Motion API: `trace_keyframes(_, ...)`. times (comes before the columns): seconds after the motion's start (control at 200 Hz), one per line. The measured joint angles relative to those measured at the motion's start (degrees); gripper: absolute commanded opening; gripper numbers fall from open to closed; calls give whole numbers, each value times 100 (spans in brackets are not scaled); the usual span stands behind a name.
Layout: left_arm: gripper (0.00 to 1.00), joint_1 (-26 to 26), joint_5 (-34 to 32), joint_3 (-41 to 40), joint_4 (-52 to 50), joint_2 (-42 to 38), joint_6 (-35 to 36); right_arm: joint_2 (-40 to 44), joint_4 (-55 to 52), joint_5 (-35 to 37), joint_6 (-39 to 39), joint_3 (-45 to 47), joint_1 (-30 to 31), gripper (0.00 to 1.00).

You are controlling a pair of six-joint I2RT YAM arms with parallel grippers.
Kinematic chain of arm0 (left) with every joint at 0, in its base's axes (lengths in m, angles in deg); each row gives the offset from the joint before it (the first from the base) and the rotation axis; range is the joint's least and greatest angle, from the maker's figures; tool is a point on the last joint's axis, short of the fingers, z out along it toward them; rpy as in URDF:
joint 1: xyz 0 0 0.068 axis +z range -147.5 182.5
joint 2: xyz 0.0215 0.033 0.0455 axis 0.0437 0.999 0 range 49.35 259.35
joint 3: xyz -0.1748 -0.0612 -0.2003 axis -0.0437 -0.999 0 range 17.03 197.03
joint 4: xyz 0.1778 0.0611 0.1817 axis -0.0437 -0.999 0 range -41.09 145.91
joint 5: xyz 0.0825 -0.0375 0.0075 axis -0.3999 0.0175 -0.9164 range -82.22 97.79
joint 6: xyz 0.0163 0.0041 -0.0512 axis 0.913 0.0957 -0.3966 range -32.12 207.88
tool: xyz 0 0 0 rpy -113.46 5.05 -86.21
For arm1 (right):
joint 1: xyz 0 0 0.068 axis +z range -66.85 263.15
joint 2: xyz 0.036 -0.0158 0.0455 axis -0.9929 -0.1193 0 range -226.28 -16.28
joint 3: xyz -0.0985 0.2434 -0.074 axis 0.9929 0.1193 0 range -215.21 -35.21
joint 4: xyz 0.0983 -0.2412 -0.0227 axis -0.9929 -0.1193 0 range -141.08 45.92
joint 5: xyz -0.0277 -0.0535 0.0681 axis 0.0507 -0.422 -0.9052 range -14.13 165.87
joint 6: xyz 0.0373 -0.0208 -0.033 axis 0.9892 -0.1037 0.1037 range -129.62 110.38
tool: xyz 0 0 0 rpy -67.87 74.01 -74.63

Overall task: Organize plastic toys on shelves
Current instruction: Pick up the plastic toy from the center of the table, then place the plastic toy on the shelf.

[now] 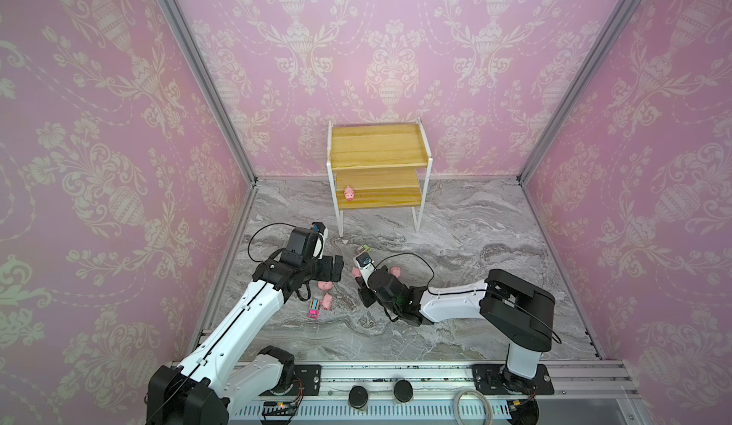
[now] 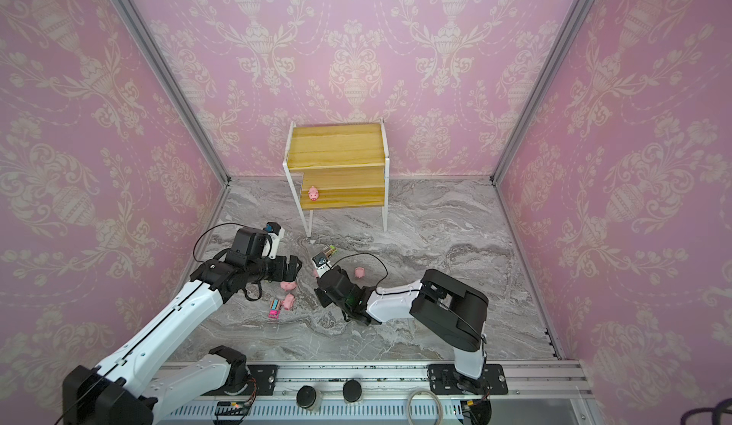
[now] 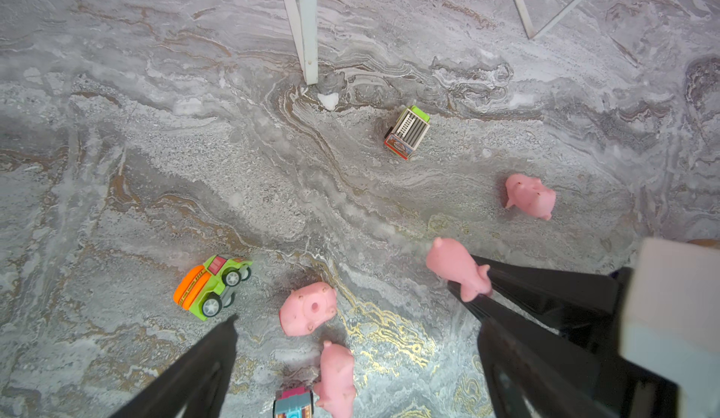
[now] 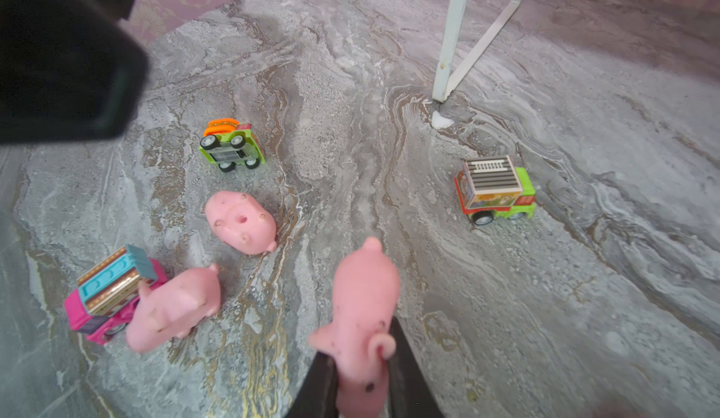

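Note:
My right gripper [image 4: 360, 344] is shut on a pink pig [image 4: 364, 299], just off the marble floor; the same pig [image 3: 457, 268] shows in the left wrist view. My left gripper [image 3: 358, 322] hangs open above two loose pigs [image 3: 309, 309] [image 3: 337, 377] and a pink-blue truck [image 3: 294, 402]. An orange-green truck [image 3: 212, 285] lies on its side nearby. A red-green truck [image 1: 363, 250] stands towards the shelves [image 1: 378, 145]. Another pig [image 1: 395, 271] lies beside the right wrist. One pig [image 1: 349, 194] sits on the lower shelf; the upper board is bare.
The shelves' white legs [image 1: 340, 221] stand just behind the toys. Pink patterned walls close in three sides. A metal rail [image 1: 396, 371] with black knobs and a coiled cable runs along the front edge, where both arm bases are mounted.

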Motion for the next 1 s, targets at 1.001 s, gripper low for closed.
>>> trace_keyframes(1.001,99,756,219,26,-2,-83,-46,1241,-1985,129,37,-612,11,13)
